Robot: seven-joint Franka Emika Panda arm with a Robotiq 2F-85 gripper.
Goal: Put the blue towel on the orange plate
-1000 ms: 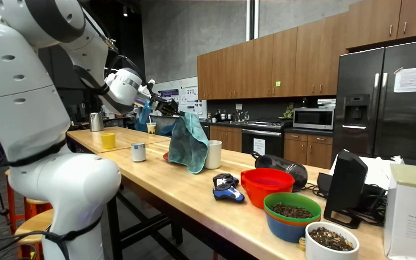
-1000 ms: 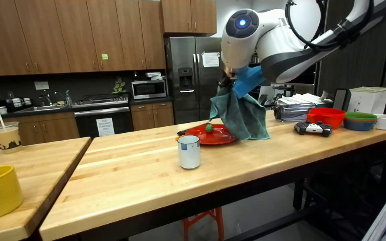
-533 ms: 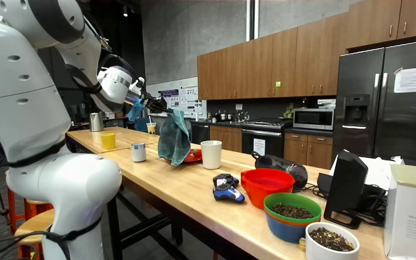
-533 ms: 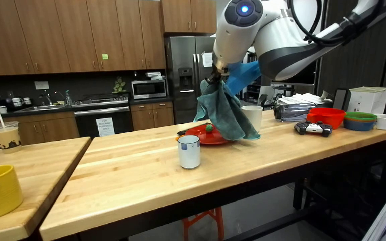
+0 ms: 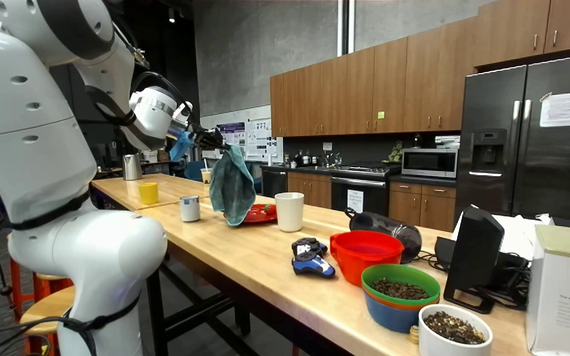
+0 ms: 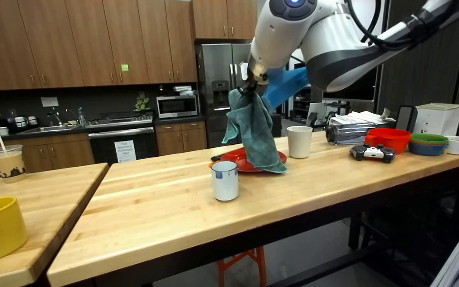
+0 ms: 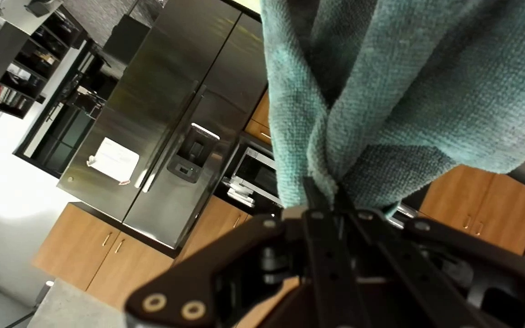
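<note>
Claw (image 7: 328,193) was clamped on a bunched part of the blue-green towel (image 6: 255,135), which hung below it and partly hid the red plate (image 5: 261,214), also lower, contact unclear; grasping was complete, transport appeared nearly so, and lowering and release were outstanding.

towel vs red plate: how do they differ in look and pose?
Colour: the towel is blue-green, the plate red.
Form: the towel is limp cloth in loose folds; the plate is round and shallow.
Pose: the towel hangs from the claw; the plate lies flat on the wooden table.
Shared: both show in both exterior views, where the towel hides part of the plate.
</note>
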